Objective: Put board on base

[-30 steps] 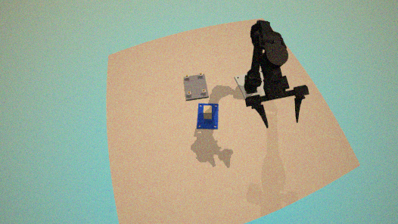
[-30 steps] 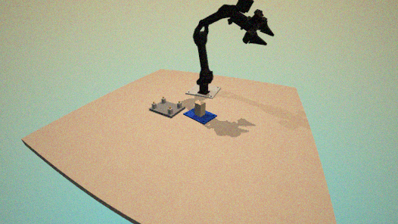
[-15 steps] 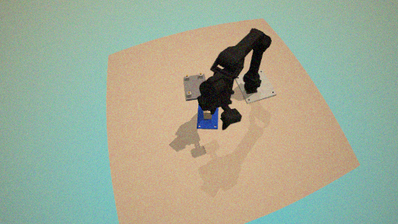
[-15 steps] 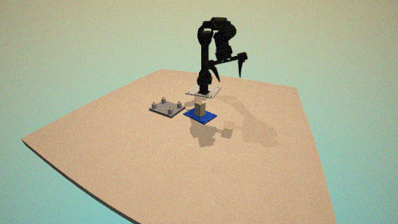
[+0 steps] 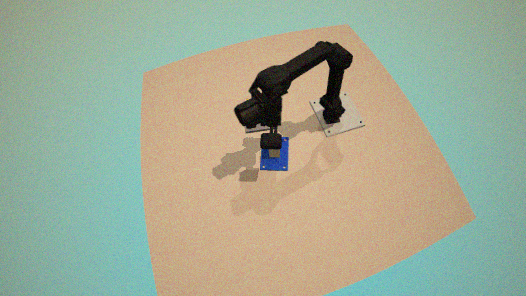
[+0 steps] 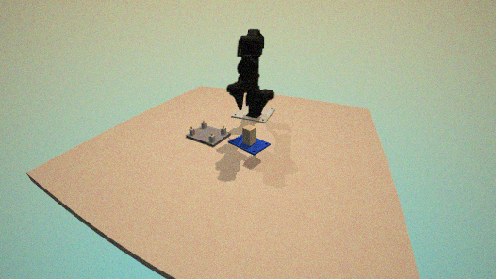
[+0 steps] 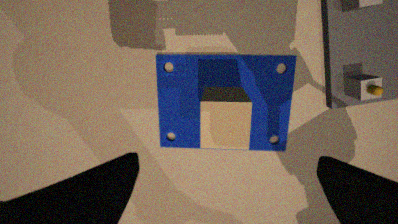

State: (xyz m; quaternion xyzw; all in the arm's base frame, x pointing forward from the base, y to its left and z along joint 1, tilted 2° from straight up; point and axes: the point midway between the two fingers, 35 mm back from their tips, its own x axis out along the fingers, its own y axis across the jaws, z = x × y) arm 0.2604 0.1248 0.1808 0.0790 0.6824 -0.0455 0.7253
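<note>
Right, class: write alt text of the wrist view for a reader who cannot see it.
A blue board with four corner holes and a tan handle lies beyond the open gripper; part of a grey base shows at right.

the black arm (image 5: 305, 61) arches over the table (image 5: 380, 200); the blue board (image 5: 267, 164) lies well inside its edges, partly hidden.
</note>
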